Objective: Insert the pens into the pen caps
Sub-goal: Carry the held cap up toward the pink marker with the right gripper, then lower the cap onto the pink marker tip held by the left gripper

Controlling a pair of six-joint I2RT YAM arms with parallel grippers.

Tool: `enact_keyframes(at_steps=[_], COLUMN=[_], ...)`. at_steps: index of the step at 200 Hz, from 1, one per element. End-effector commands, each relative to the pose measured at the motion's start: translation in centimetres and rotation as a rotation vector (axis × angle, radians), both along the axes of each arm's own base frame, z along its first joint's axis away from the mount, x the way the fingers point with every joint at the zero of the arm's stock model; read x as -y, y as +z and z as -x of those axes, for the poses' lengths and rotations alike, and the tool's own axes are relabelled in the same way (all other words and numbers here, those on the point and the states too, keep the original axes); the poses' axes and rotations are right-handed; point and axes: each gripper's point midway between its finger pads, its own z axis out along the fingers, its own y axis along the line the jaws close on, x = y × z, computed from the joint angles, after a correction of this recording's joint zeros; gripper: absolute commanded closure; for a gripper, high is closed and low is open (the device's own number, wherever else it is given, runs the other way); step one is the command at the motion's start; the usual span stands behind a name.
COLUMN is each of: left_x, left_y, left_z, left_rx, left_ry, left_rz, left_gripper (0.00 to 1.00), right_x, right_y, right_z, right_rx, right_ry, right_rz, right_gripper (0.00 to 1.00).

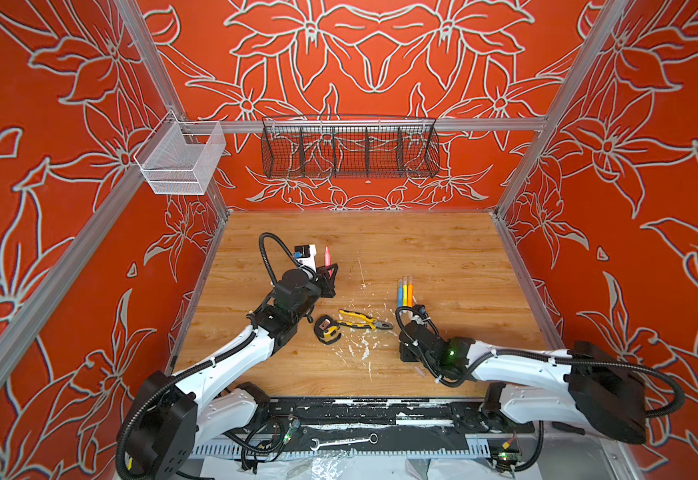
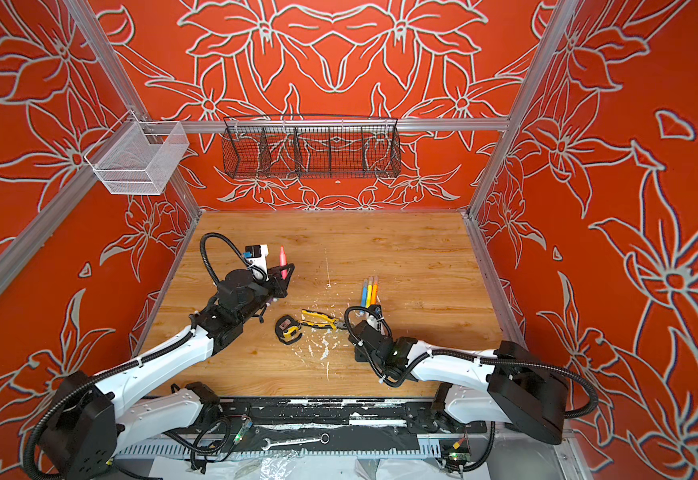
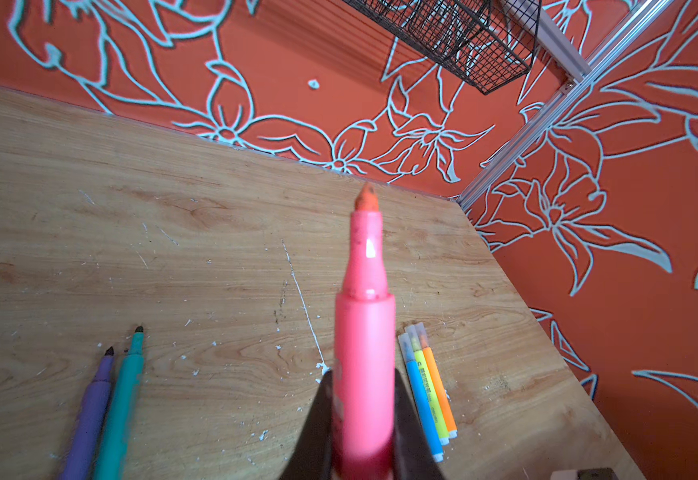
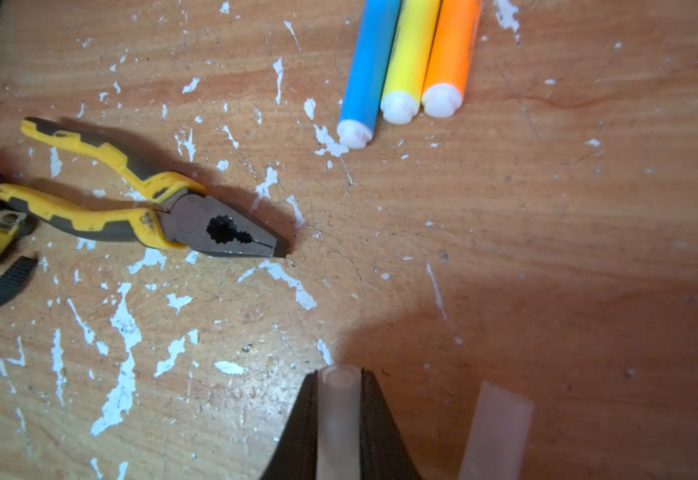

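Two claws clamped: L claw (image 3: 362, 378) on smooth pink pen (image 3: 364, 320), R claw (image 4: 339, 376) on clear tubular cap (image 4: 337, 419).

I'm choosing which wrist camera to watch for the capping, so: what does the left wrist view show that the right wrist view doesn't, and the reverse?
Only left wrist: the pink pen clamped in the left tool, uncapped tip out; the purple pen; the black wire basket.
Only right wrist: a clear pen cap clamped in the right tool, a second loose cap beside it, the pliers.
Both: the blue pen, yellow pen and orange pen lying side by side on the wooden table.
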Motion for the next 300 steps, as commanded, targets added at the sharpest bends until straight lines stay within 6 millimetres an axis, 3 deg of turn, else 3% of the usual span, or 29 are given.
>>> enact_keyframes(at_steps=[1, 23, 64, 97, 127, 174, 196, 300], left_x=[0.8, 2.8, 7.7, 11.5, 12.9, 13.2, 13.3, 12.8], left_y=[2.6, 3.6, 4.7, 4.8, 5.0, 5.5, 6.0, 6.6], left_z=[0.3, 1.1, 3.8, 6.9, 8.2, 9.7, 10.2, 11.5], left_rx=[0.086, 0.151, 0.278, 0.382, 0.43, 0.486, 0.496, 0.536], left_ry=[-0.059, -0.171, -0.375, -0.522, -0.577, -0.61, -0.627, -0.632], left_rz=[0.021, 0.019, -0.072, -0.176, -0.212, -0.213, -0.202, -0.184], left_gripper=[1.0, 1.0, 1.0, 1.0, 1.0, 1.0, 1.0, 1.0], right_x=[-0.3, -1.2, -1.9, -2.9, -4.1, -6.0, -6.7, -6.2], right_y=[3.2, 7.7, 19.1, 28.4, 34.1, 36.7, 36.4, 35.6], right_z=[-1.5, -2.9, -5.2, -4.7, -3.1, -2.0, -2.1, -3.0], right_rx=[0.098, 0.212, 0.502, 0.723, 0.842, 0.908, 0.916, 0.913], right_ry=[-0.015, -0.017, -0.089, -0.01, 0.131, 0.242, 0.26, 0.204], right_rz=[-0.035, -0.106, -0.354, -0.561, -0.653, -0.753, -0.781, -0.736], right_gripper=[1.0, 1.0, 1.0, 1.0, 1.0, 1.0, 1.0, 1.0])
